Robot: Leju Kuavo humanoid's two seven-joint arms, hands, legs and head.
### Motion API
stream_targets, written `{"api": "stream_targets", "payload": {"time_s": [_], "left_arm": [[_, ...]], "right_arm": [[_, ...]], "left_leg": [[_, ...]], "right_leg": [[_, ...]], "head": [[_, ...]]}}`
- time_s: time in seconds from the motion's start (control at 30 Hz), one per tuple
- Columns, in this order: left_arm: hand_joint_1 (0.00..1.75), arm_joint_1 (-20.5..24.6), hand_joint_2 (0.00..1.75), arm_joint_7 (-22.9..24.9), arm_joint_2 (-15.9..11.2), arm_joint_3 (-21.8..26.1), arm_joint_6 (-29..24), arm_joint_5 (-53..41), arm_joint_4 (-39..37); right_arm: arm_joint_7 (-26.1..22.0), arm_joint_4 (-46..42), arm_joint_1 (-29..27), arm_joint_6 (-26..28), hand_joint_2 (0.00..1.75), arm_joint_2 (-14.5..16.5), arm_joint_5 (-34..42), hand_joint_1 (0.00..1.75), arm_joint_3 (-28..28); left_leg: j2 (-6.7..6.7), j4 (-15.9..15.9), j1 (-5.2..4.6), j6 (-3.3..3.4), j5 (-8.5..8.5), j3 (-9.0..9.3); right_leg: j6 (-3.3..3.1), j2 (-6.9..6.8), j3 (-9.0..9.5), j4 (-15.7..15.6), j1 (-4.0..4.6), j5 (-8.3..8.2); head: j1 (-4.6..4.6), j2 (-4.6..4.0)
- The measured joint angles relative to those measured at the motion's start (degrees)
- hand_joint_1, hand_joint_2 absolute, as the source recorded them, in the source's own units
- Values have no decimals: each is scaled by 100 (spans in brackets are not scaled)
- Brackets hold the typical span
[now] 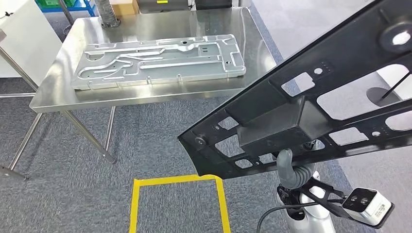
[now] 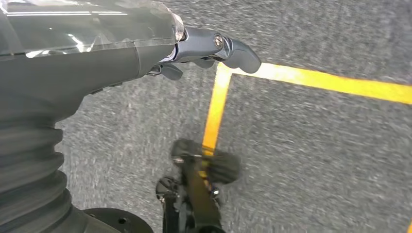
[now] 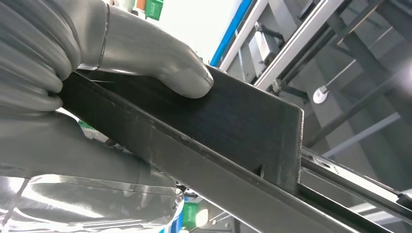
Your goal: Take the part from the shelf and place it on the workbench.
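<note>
Part (image 1: pixel 311 104), the black perforated panel, is what we are carrying right now: it is riding high and tilted in our right hand (image 1: pixel 290 171), slanting across the right side of the head view, well apart from the steel table (image 1: pixel 53 82) ahead and to the left. In the right wrist view our fingers (image 3: pixel 160 63) are clamping on the part's boxy black section, the thick thumb pressing one face while the rest of the hand is wrapping the other side. We are probably gripping near the panel's middle block so that the long piece stays balanced from a single hold, and keeping it raised so it clears the table edge as we approach.

Our left hand (image 2: pixel 194 48) is hanging over the grey carpet (image 2: pixel 316 160), above a corner of the yellow tape (image 2: pixel 216 107) marking. Its fingers are curling loosely with nothing in them, as far as we can see; it seems to be kept low and out of the way.

Counting things: one black part in hand, one silver stamped plate (image 1: pixel 160 60) lying flat on the table, one table, and one yellow taped square on the floor. We are judging the pick as done and the placing as not yet begun; the bare steel beside or in front of the silver plate looks narrow for such a long piece.
</note>
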State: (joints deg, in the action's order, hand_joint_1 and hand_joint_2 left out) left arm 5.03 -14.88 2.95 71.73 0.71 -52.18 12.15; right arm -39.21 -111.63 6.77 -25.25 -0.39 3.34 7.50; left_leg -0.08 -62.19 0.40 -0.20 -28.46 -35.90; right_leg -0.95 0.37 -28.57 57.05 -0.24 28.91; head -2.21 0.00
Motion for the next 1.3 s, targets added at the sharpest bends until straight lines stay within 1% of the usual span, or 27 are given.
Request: {"api": "stream_targets", "payload": {"time_s": [0.03,0.07,0.17,0.2,0.23,0.3,0.33,0.37,0.4,0.43,0.47,0.5,0.53,0.6,0.67,0.73,0.77,0.83,0.87,0.9,0.93,1.0,1.07,1.13,1.2,1.23,1.3], "left_arm": [[0,-2,175,-2,0,9,-3,4,0],[0,-5,175,-3,0,16,-4,7,0],[0,4,175,-9,2,24,-2,14,0],[0,11,175,-12,3,25,1,14,0],[0,18,175,-14,4,26,3,14,0],[0,23,175,-19,4,29,8,16,0],[0,20,175,-21,4,32,10,17,0],[0,15,175,-23,4,38,12,18,0],[0,10,175,-24,5,46,14,19,0],[0,8,175,-25,7,54,15,19,0],[0,6,175,-26,12,60,17,19,0],[0,7,175,-27,27,65,22,19,-1],[0,10,175,-28,39,69,28,18,-2],[0,12,175,-33,58,79,43,17,-4],[0,10,175,-39,52,89,52,15,-3],[0,19,175,-44,50,98,62,10,-2],[0,24,175,-45,49,102,65,7,-2],[0,15,175,-46,48,107,65,4,-2],[0,1,175,-46,45,109,62,4,-2],[0,-10,175,-46,43,111,59,5,-2],[0,-19,175,-46,40,112,57,5,-2],[0,-32,175,-45,34,114,55,4,-3],[0,-43,175,-38,32,117,52,3,-4],[0,-49,175,-34,30,119,49,5,-4],[0,-51,175,-38,28,120,47,7,-4],[0,-47,175,-40,27,120,46,8,-4],[0,-36,175,-44,25,120,41,8,-4]], "right_arm": [[1,18,25,-13,175,7,-2,175,7],[1,35,48,-25,175,12,-4,175,12],[0,75,120,-39,175,21,-8,175,32],[-1,86,148,-39,175,22,-5,175,39],[-1,98,172,-38,175,22,-4,175,44],[-1,130,198,-36,175,21,2,175,48],[-1,152,200,-36,175,21,2,175,49],[-1,177,199,-36,175,21,3,175,49],[-1,204,200,-37,175,20,2,175,50],[-1,225,203,-37,175,20,2,175,51],[-1,244,208,-36,175,20,3,175,52],[-1,261,214,-35,175,20,5,175,54],[-1,278,226,-32,175,20,7,175,57],[-1,313,248,-25,175,18,13,175,62],[-1,336,262,-22,175,15,16,175,66],[-1,352,285,-16,175,13,27,175,73],[-1,360,297,-12,175,13,40,175,76],[-1,380,312,-3,175,12,72,175,79],[-1,393,312,1,175,11,83,175,79],[-1,405,311,6,175,11,90,175,80],[-1,417,313,14,175,11,93,175,80],[-1,436,319,39,175,10,106,175,80],[-1,452,328,57,175,8,123,175,79],[-1,457,334,57,175,4,140,175,78],[-2,451,339,54,175,-2,152,175,76],[-2,448,345,52,175,-6,158,175,74],[-3,447,349,52,175,-13,165,175,73]], "left_leg": [[2,225,-16,36,185,56],[1,339,-26,75,266,90],[-18,426,-11,196,293,242],[-21,445,-3,230,308,300],[-23,457,3,255,308,350],[-24,462,-2,277,264,389],[-26,462,-5,279,239,403],[-30,461,-8,278,208,425],[-34,461,-13,276,175,458],[-38,461,-22,273,140,504],[-42,464,-27,267,103,545],[-43,468,-36,253,69,590],[-46,476,-34,229,39,613],[-45,480,-31,154,22,653],[-37,408,-32,69,2,701],[-31,88,-25,5,-122,610],[-28,-219,-12,-11,-250,440],[-27,-904,16,-51,-529,-37],[-26,-1100,29,-70,-601,-230],[-25,-1089,41,-94,-560,-326],[-23,-891,54,-107,-409,-330],[-3,-179,76,-126,149,-190],[23,255,60,-74,485,-100],[22,305,30,34,477,-73],[1,342,39,121,437,20],[-7,363,46,155,401,86],[-16,392,48,201,310,209]], "right_leg": [[31,7,60,-10,8,58],[69,16,112,0,14,82],[186,22,177,122,18,103],[214,16,117,264,14,176],[238,8,-10,502,7,300],[272,-3,-461,1196,-9,610],[285,-5,-698,1486,-15,714],[289,-6,-870,1621,-16,725],[285,-6,-939,1543,-15,607],[260,-6,-900,1253,-7,368],[213,-11,-793,833,9,49],[160,-19,-696,475,36,-187],[109,-23,-627,212,66,-291],[37,-24,-594,44,109,-271],[-23,-19,-483,-45,79,-307],[-61,-31,-328,-83,36,-310],[-65,-41,-271,-90,31,-280],[-67,-40,-192,-88,24,-191],[-58,-33,-143,-86,17,-140],[-42,-24,-80,-85,4,-85],[-20,-16,-2,-84,-11,-24],[41,-13,162,-75,-32,116],[121,-10,238,-79,-35,226],[200,-6,257,-66,-37,256],[260,-12,194,159,-51,226],[282,-15,49,423,-56,231],[317,-19,-447,1159,-58,395]], "head": [[0,0],[0,0],[1,0],[1,0],[1,0],[2,0],[2,0],[2,0],[2,0],[2,0],[2,0],[1,0],[2,0],[5,0],[7,0],[2,0],[2,0],[0,0],[0,0],[0,0],[0,0],[1,0],[1,0],[1,0],[1,0],[1,0],[2,0]]}}
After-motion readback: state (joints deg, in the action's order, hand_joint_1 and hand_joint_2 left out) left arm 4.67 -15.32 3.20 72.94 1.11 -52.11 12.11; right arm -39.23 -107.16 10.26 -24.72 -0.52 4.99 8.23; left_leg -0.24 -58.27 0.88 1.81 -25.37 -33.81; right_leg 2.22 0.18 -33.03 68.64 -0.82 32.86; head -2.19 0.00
